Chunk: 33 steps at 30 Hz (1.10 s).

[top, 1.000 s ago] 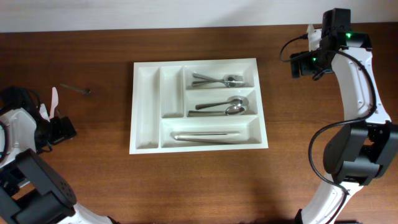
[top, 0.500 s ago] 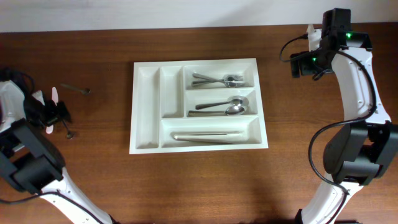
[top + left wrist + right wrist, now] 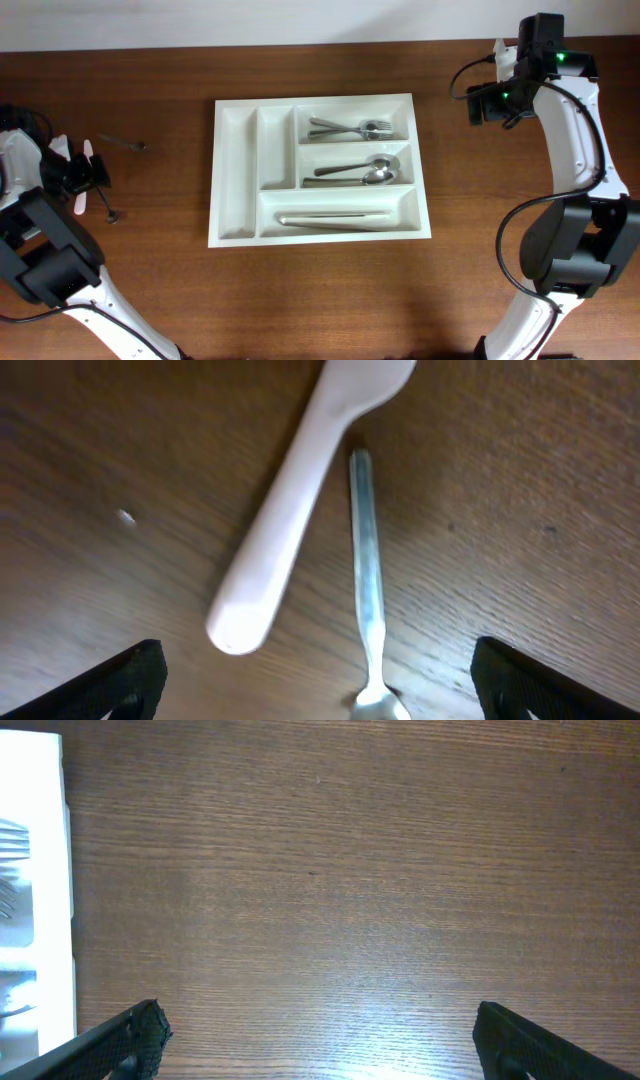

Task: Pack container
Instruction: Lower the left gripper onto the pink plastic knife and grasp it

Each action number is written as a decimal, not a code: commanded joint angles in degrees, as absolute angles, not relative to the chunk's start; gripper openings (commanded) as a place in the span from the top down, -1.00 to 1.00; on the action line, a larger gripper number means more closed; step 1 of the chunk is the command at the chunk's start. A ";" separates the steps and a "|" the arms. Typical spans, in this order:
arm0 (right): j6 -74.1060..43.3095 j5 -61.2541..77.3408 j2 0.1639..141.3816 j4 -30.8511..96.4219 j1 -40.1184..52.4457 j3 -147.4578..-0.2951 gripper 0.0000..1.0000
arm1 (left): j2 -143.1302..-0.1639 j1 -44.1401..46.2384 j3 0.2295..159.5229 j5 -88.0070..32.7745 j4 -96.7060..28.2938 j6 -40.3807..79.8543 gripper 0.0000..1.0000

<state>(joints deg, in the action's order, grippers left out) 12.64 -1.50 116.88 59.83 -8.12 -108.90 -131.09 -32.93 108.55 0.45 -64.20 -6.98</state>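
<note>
Container (image 3: 232,180) sits mid-counter (image 3: 320,300), unmoved. It is already carrying forks (image 3: 350,128) in its far long slot, spoons (image 3: 358,172) in the middle one and knives (image 3: 335,218) in the near one. The two narrow upright slots on its left side are bare.

The change is all on the left arm. It has swung back from the near edge, and now the left claw (image 3: 320,685) hangs over two loose pieces its body was covering. They are a white plastic utensil (image 3: 290,520) and a metal utensil (image 3: 368,580), lying side by side; whether they touch I cannot tell. The claw is released, fingers spread wide, nothing between them.

That reads to me as lining up the next pick, so the packing isn't finished. Another small metal piece (image 3: 122,144) lies farther back, also left of the container.

The container is well apart from this claw, off to its right. Whatever gets lifted needs a long carry across, probably to those bare slots.

The right arm hasn't budged. The right claw (image 3: 320,1045) is released too, empty, hovering over bare wood just beyond the container's right wall, near the far corner. The white rim just shows at the edge of its wrist view.
</note>
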 commanded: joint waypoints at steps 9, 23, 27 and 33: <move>13.10 -1.56 115.72 59.79 -7.90 -109.06 -0.98 | -130.93 -33.87 109.62 6.02 -57.52 -13.85 -0.89; 13.10 -1.56 115.72 59.81 -7.90 -109.06 -0.97 | -136.59 -35.05 109.56 3.86 -56.55 -13.82 -0.79; 13.10 -1.56 115.72 59.81 -7.90 -109.06 -0.98 | -137.99 -35.05 109.56 2.57 -56.40 -13.80 -0.55; 13.10 -1.56 115.72 59.79 -7.90 -109.06 -0.98 | -141.25 -34.52 109.56 -2.87 -56.62 -13.76 -0.48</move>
